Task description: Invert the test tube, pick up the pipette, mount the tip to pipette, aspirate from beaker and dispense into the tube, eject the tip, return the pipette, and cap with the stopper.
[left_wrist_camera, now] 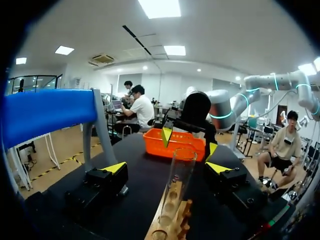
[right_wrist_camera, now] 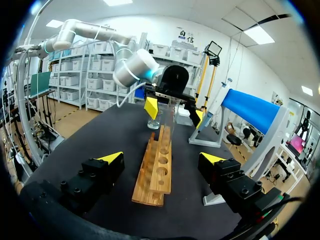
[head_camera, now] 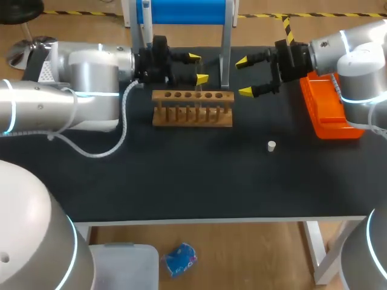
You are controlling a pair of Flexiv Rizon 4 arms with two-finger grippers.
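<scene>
A clear test tube (left_wrist_camera: 178,186) stands upright, mouth up, in the wooden rack (head_camera: 192,115) at the table's middle back. My left gripper (head_camera: 198,68) is open just behind the rack, and in its wrist view the fingers of the left gripper (left_wrist_camera: 167,167) stand wide on either side of the tube without touching it. My right gripper (head_camera: 243,77) is open at the rack's right end, with nothing between its fingers. In its wrist view the right gripper (right_wrist_camera: 161,158) faces along the rack (right_wrist_camera: 157,167) toward the tube (right_wrist_camera: 167,119). A small white stopper (head_camera: 271,145) lies on the mat to the front right.
An orange tray (head_camera: 329,112) sits at the table's right edge. A blue-topped stand (head_camera: 181,12) rises behind the rack. A small glass beaker (right_wrist_camera: 153,122) stands past the rack's far end. Dark mat in front of the rack holds only the stopper.
</scene>
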